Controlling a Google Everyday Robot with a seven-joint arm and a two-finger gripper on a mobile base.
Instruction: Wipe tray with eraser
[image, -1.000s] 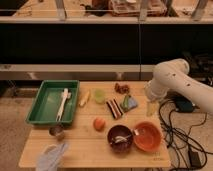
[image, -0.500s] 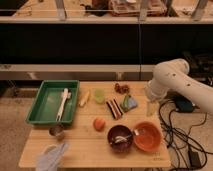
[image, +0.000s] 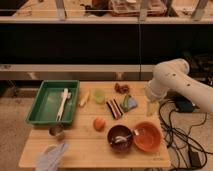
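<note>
The green tray (image: 44, 106) lies at the left end of the wooden table, with a white long-handled utensil (image: 63, 102) lying in it. The striped eraser (image: 115, 108) lies near the table's middle, right of the tray and apart from it. A blue-green wedge (image: 131, 103) lies just to the eraser's right. My gripper (image: 151, 108) hangs from the white arm (image: 172, 80) above the table's right edge, to the right of the wedge and the eraser, touching neither.
An orange fruit (image: 99, 123), a dark bowl (image: 120, 138) and an orange bowl (image: 146, 136) sit at the front. A metal cup (image: 57, 131) and a pale cloth (image: 52, 156) sit front left. A green cup (image: 99, 95) and a yellow item (image: 85, 98) stand beside the tray. Cables (image: 182, 135) run on the right.
</note>
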